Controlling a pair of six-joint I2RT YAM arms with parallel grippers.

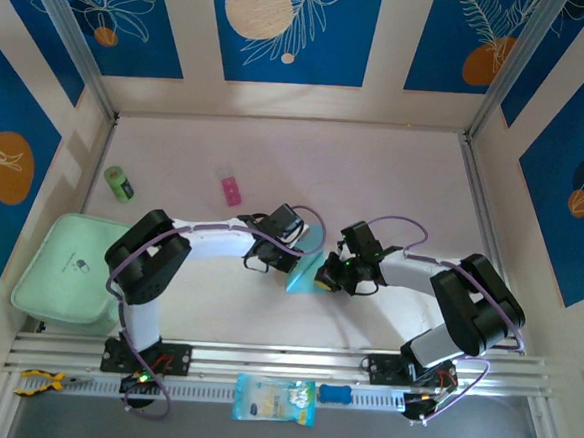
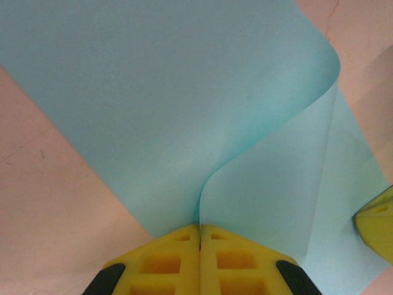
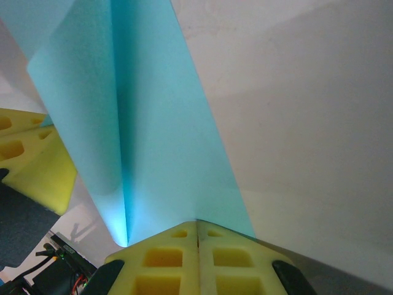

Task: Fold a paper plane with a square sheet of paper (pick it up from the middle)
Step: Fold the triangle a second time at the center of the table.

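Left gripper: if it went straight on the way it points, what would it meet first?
The left gripper, shut on the square sheet of paper, would push straight into that curled sheet. The right gripper seems to lie beyond; depth is unclear.

square sheet of paper (image 1: pixel 305 271) | light cyan | bent over, lifted mid-table
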